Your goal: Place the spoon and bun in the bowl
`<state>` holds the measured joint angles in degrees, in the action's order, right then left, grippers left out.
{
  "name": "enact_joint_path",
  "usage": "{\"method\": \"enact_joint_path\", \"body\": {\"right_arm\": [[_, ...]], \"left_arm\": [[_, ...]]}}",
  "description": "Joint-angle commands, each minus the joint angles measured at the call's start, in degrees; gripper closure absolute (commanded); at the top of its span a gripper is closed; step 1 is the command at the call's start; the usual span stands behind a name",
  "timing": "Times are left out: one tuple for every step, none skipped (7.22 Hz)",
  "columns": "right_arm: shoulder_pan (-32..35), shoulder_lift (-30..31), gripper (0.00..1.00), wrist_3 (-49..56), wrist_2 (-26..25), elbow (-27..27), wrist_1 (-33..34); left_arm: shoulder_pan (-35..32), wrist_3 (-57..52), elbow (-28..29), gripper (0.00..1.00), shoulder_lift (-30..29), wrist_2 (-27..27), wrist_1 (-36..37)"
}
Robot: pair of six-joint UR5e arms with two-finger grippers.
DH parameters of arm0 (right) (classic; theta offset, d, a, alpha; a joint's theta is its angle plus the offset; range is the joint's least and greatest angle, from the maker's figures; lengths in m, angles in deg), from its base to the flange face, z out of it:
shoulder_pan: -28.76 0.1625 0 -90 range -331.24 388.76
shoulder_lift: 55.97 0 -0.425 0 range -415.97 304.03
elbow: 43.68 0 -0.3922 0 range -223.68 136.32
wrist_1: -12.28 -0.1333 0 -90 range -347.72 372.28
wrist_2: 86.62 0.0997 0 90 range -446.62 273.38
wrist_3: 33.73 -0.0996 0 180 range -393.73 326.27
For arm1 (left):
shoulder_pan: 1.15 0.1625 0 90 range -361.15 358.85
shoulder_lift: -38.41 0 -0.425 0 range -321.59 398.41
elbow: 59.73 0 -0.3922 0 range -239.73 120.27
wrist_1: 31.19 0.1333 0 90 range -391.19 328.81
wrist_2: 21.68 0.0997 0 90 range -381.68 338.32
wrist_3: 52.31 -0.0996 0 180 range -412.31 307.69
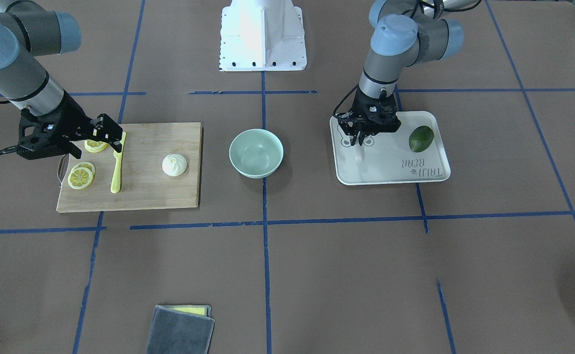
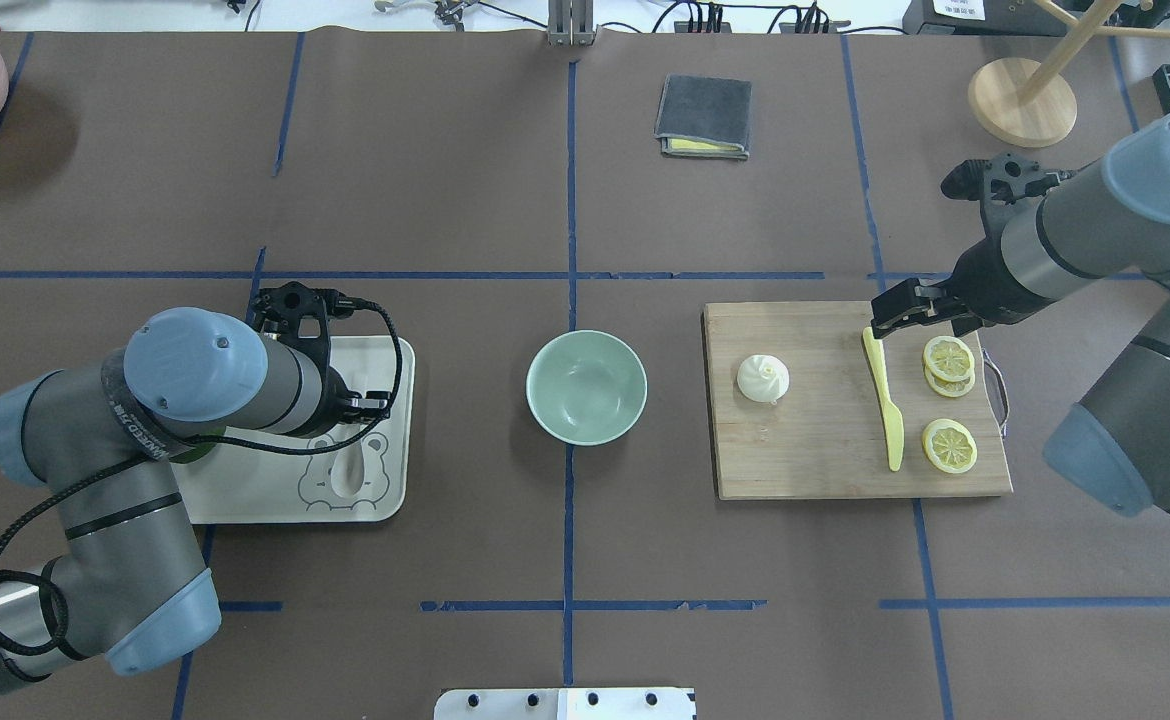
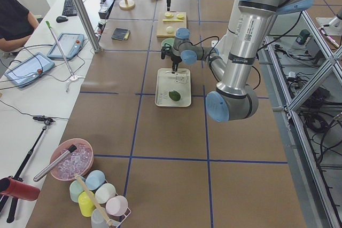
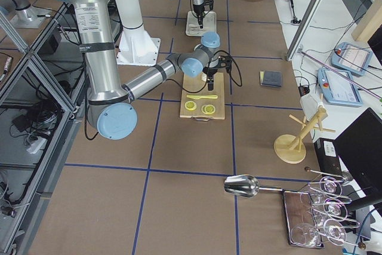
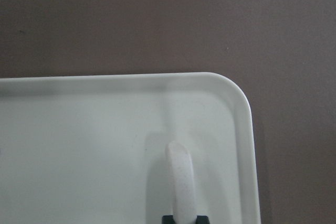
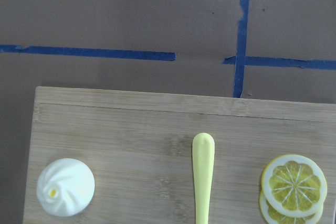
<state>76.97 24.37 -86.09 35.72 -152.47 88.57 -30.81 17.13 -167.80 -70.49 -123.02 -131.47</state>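
Note:
The off-white spoon [image 1: 359, 155] is held just above the white bear-printed tray [image 1: 390, 167]. My left gripper [image 1: 361, 141] stands straight over its handle. In the left wrist view the handle [image 5: 181, 177] runs up between my two black fingertips [image 5: 167, 217], which press against its sides. The spoon's scoop also shows in the overhead view [image 2: 350, 472]. The white bun [image 1: 174, 164] sits on the wooden cutting board [image 1: 169, 191]. The mint-green bowl [image 1: 256, 152] stands empty between the board and the tray. My right gripper [image 1: 114, 137] is open and empty above the board's far edge, by the knife tip.
A yellow plastic knife [image 1: 117, 169] and lemon slices [image 1: 81, 177] lie on the board beside the bun. A green fruit [image 1: 421, 138] lies in the tray. A folded grey cloth [image 1: 182, 329] is on the operators' side. A wooden stand [image 2: 1022, 100] is at the far right.

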Motion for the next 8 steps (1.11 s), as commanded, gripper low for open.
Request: {"method": "enact_joint_path", "body": {"right_arm": [[-1.96, -2.38, 0.0, -0.9, -2.62, 2.87, -0.09], [-3.89, -2.73, 0.0, -1.52, -5.51, 3.32, -0.18], [-5.82, -3.17, 0.0, -3.18, -7.62, 3.41, -0.26], [-8.8, -5.79, 0.0, -7.2, -9.38, 3.67, -0.18], [-11.01, -9.56, 0.0, -10.37, -10.97, 5.76, -0.18], [-13.29, -11.25, 0.0, -12.66, -12.81, 7.35, -0.18], [-15.05, -11.61, 0.0, -13.38, -14.74, 8.06, -0.18], [-15.59, -11.62, 0.0, -13.39, -15.11, 8.68, 0.0]], "left_arm": [[-6.33, -0.36, -2.84, 1.0, -4.97, -2.17, 6.66], [-7.07, 2.26, -2.59, 1.0, -8.48, -6.19, 6.67], [-6.91, 8.2, -2.41, 1.0, -11.22, -6.49, 6.32], [-6.82, 12.09, -2.32, 1.0, -13.33, -6.58, 6.32], [-6.64, 16.39, -2.23, 1.0, -15.01, -6.67, 5.89], [-6.55, 20.69, -1.01, 1.0, -15.46, -6.59, 2.23], [-6.29, 23.17, 0.3, 1.0, -15.64, -6.58, -0.33], [-5.94, 23.46, 0.4, 1.0, -15.99, -6.58, -0.45]]}}
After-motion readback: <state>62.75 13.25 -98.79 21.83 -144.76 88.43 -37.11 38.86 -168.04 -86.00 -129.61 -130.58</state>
